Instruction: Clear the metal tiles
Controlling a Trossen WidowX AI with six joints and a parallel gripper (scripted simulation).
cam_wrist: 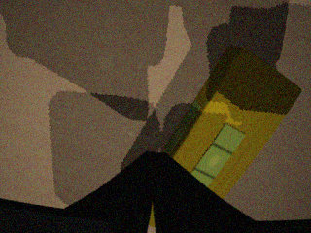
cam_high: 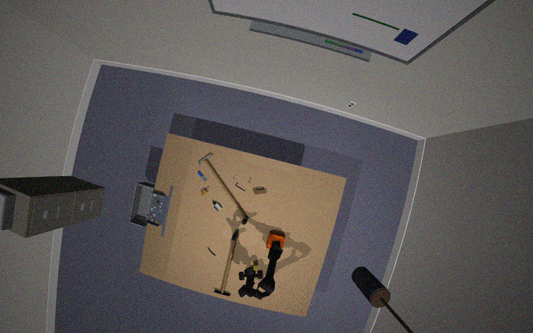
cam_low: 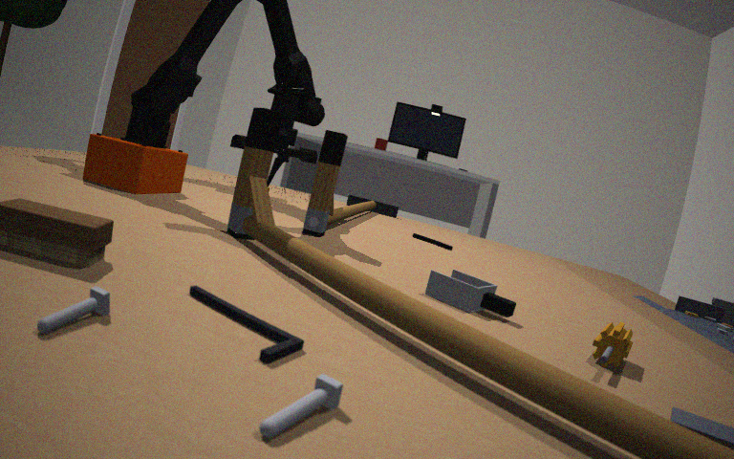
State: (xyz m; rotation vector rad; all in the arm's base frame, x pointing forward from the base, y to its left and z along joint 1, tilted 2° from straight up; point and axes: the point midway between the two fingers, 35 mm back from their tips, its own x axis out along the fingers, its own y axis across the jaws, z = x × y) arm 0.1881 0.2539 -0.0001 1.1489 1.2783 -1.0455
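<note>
My gripper [cam_high: 250,274] [cam_low: 271,177] [cam_wrist: 155,155] is shut and empty, above the table beside the small yellow device. A long tool with a pale, wide head [cam_high: 205,158] lies across the table; its wooden handle [cam_high: 225,186] [cam_low: 378,287] ends in an upright black-topped grip [cam_low: 251,178]. A second long tool with a black head [cam_high: 222,292] [cam_low: 373,206] lies nearer my gripper, with its own upright grip [cam_low: 324,181]. Which one is the scraper I cannot tell for sure. Several small tiles [cam_high: 153,209] lie on the blue-grey plate [cam_high: 165,214], beside the catch box [cam_high: 138,219].
The yellow device [cam_high: 255,266] [cam_wrist: 259,141] lies near my fingers. A wooden block [cam_high: 259,190] [cam_low: 53,232], a black hex key [cam_high: 240,186] [cam_low: 238,316], bolts, a grey holder [cam_high: 217,205] [cam_low: 460,292], a yellow gear [cam_high: 204,191] [cam_low: 613,346] and a black rod [cam_high: 211,251] [cam_low: 431,241] also lie about.
</note>
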